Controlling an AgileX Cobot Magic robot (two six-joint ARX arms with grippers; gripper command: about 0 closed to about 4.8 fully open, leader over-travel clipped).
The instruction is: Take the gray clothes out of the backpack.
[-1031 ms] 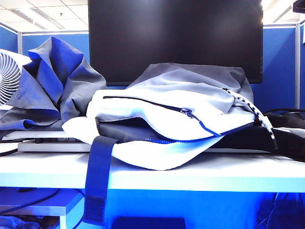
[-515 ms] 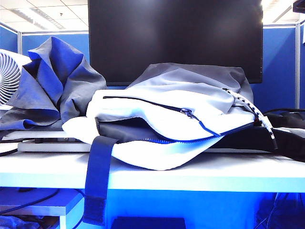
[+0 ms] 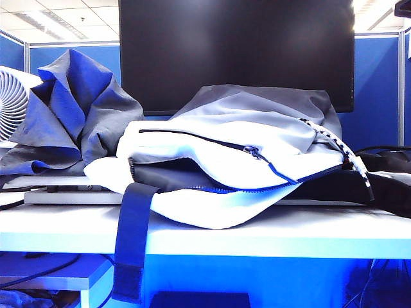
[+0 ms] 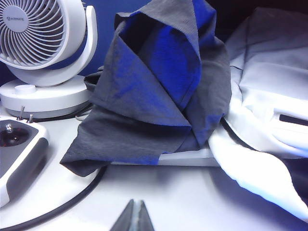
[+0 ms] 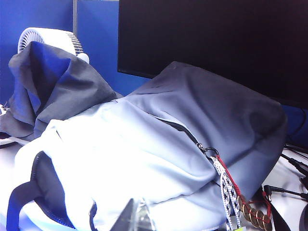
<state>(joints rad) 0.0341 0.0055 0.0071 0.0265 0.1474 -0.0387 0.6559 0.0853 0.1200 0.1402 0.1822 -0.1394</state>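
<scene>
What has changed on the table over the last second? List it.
Nothing visibly changed in the exterior view. The gray clothes lie heaped outside the backpack, beside the fan, and the backpack's zipper stands open. Neither arm appears in the exterior view. The left gripper and right gripper are shut and hold nothing.

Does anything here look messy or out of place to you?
The gray clothes sit in a crumpled heap beside the backpack, draped against a white fan. The backpack's main zipper gapes open. Both pincers, left and right, are shut and empty.
</scene>
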